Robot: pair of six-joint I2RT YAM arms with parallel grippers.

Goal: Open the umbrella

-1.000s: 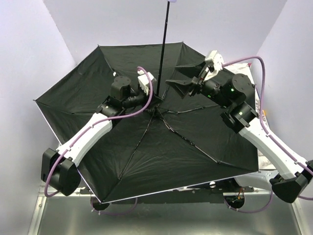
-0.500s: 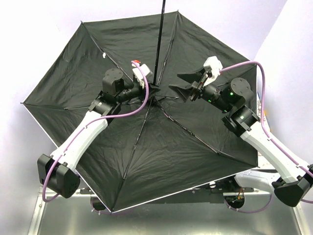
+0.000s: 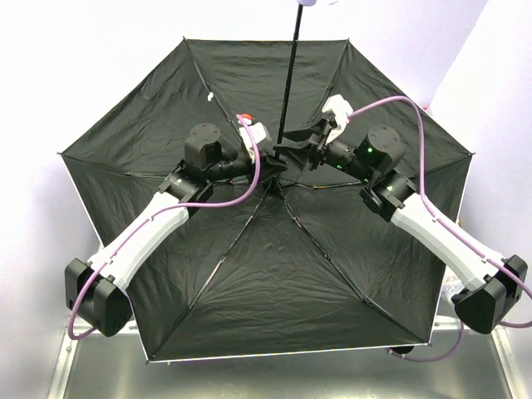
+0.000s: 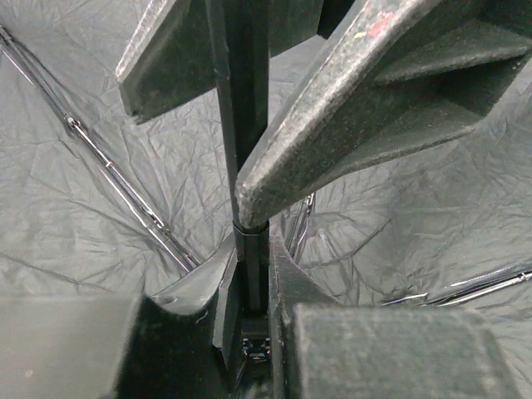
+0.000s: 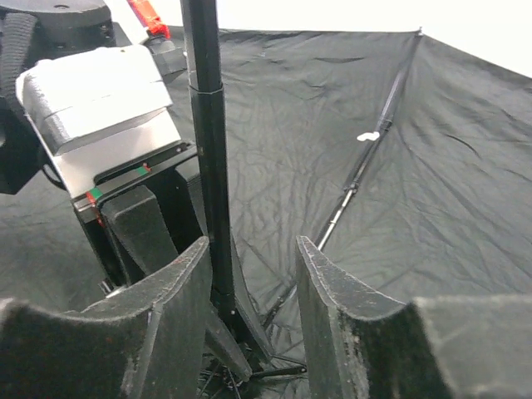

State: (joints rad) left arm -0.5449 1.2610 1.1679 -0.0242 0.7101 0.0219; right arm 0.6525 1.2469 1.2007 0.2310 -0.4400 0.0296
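The umbrella [image 3: 249,274] is spread wide, its black lining and ribs facing up and a pale edge round the rim. Its thin black shaft [image 3: 288,83] rises from the hub to the small lavender handle [image 3: 306,3] at the top edge. My left gripper [image 3: 270,158] is shut on the shaft just above the hub; in the left wrist view the shaft [image 4: 241,100] runs between its jaws [image 4: 249,274]. My right gripper [image 3: 299,143] is open beside the shaft from the right. In the right wrist view the shaft [image 5: 206,125] stands against its left finger [image 5: 179,283].
The canopy covers most of the workspace and reaches near both pale walls. A strip of grey metal table [image 3: 249,378] shows at the near edge. Purple cables [image 3: 416,125] loop over both arms. My left gripper's white body [image 5: 108,108] sits close to my right fingers.
My right gripper has moved left, up to the shaft. The canopy has swung and now spreads wider to the right. The left gripper stays shut on the shaft.
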